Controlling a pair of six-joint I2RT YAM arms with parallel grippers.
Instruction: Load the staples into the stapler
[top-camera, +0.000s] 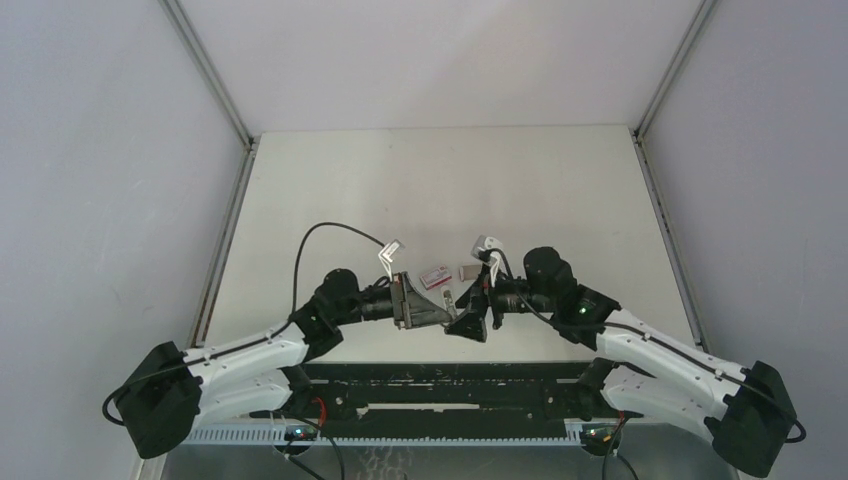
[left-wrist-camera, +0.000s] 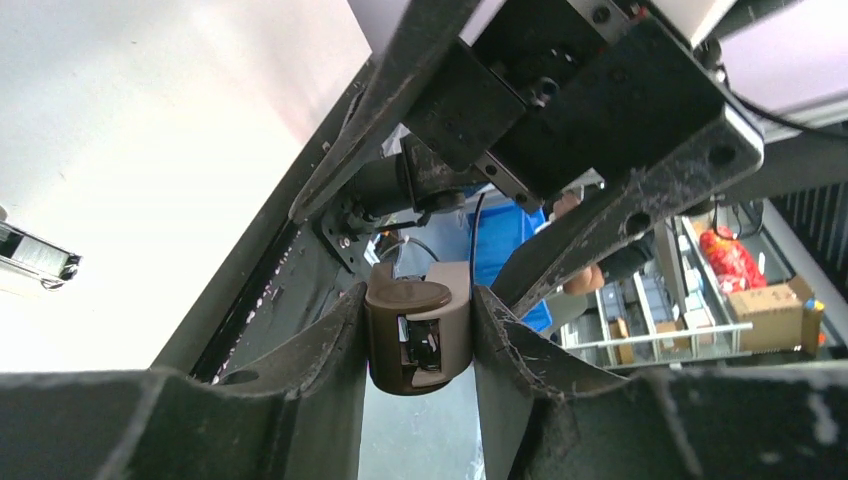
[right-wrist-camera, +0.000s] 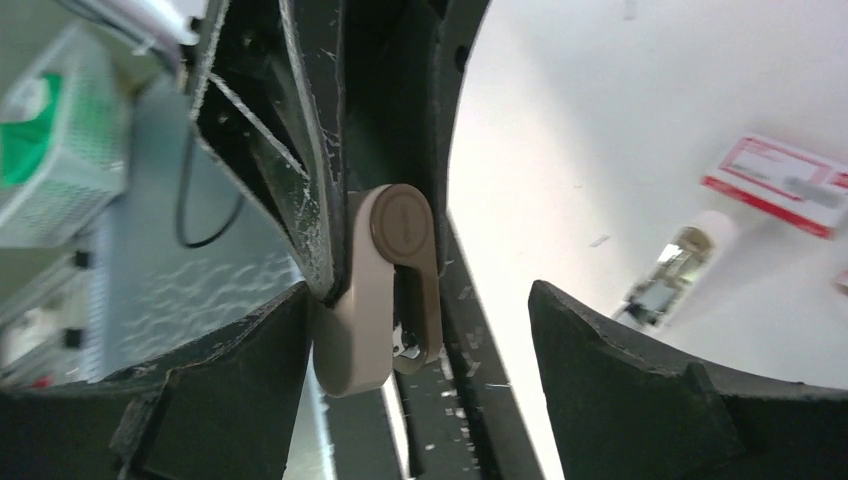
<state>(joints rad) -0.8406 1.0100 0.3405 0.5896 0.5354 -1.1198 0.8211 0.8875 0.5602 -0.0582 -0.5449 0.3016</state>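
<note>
A small beige and brown stapler (left-wrist-camera: 418, 335) is clamped between the two fingers of my left gripper (left-wrist-camera: 420, 345), held up above the table's front part. Shiny metal shows through a window in its side. My right gripper (right-wrist-camera: 420, 300) stands open around the same stapler (right-wrist-camera: 375, 300): its left finger lies against the beige side and its right finger is well apart from it. In the top view both grippers (top-camera: 445, 312) (top-camera: 470, 322) meet at the near middle. I cannot pick out any loose staples.
A red-and-white box (top-camera: 433, 276) (right-wrist-camera: 775, 180) lies on the table just beyond the grippers. Beside it lies a small white piece with metal in it (top-camera: 468, 272) (right-wrist-camera: 680, 265). The black rail (top-camera: 440, 375) at the table's front runs on the near side of the grippers.
</note>
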